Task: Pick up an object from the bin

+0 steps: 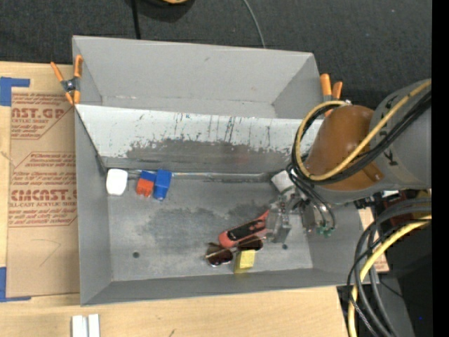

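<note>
Tool, red and black, long and slim: flat on the floor, taken as the marker for all else.

Bin, grey metal: round the tool on every side, front wall close before it, back slope well behind it. Arm, with brown-orange cover and looped cables: reaching in from the tool's right, above and behind it. Gripper: low in the bin, right at the tool's right end, touching or just short of it; cannot tell which. Cannot tell either whether spread or closed; nothing seen clamped in it.

White block: far to the tool's left and behind it. Blue block: same row, nearer the tool. Dark piece: shiny, at the tool's left end, toward the front. Yellow block: just before the tool, touching or nearly so. Orange block: tight against the blue block on the side away from the tool.

Step, by judgement: approach, with the grasp not yet made. Next move likely calls for settling astride the slim shaft, closing, then lifting straight up, clear of the yellow block and dark piece.

Surface: hard metal, scuffed and streaked, likely to let the tool slide under a nudge. Room: plenty of bare floor left of and behind the tool, little before it.
</note>
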